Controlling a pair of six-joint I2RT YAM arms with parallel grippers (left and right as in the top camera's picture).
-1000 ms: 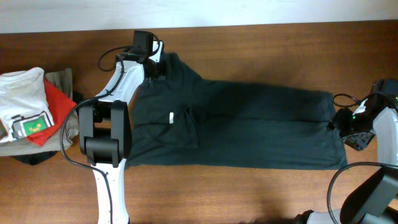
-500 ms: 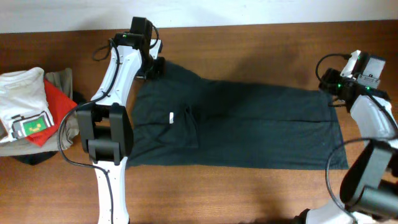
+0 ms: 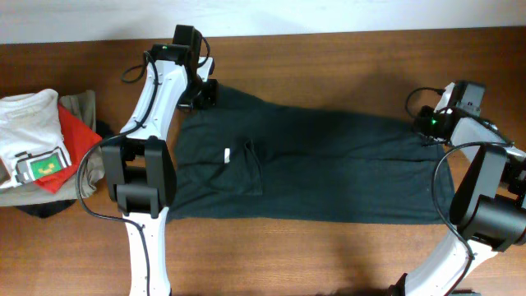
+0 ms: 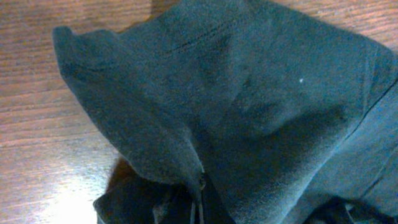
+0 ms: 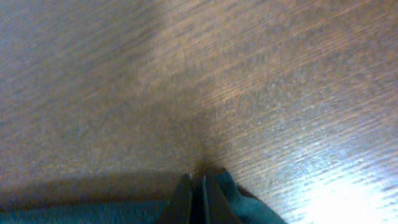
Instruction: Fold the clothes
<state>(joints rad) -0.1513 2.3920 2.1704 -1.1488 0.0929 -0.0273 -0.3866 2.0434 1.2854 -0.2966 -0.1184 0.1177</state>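
Overhead, a very dark green-black pair of trousers lies spread across the middle of a brown wooden table [image 3: 329, 57], stretched sideways from one arm to the other, with a small white mark [image 3: 226, 154] on it and a few soft wrinkles just beside that mark. The left gripper [image 3: 202, 92] sits at the trousers' far left corner, and the right gripper [image 3: 428, 124] sits at its far right corner, so the two are well apart with the cloth between them. In the left wrist view the left gripper [image 4: 198, 188] has its jaws clenched on a fold of the trousers, which rises from the table [image 4: 37, 124] in a loose ridge and bunches at the fingertips. In the right wrist view the right gripper [image 5: 199, 190] has its jaws pressed almost together, pinching the very edge of the trousers, while bare table [image 5: 186, 74] fills the rest of the picture. At the table's left edge, apart from the trousers, rests a pile with a white shirt [image 3: 29, 123] bearing a green print, a red garment [image 3: 78, 136] touching it, and a khaki garment [image 3: 82, 105] behind.
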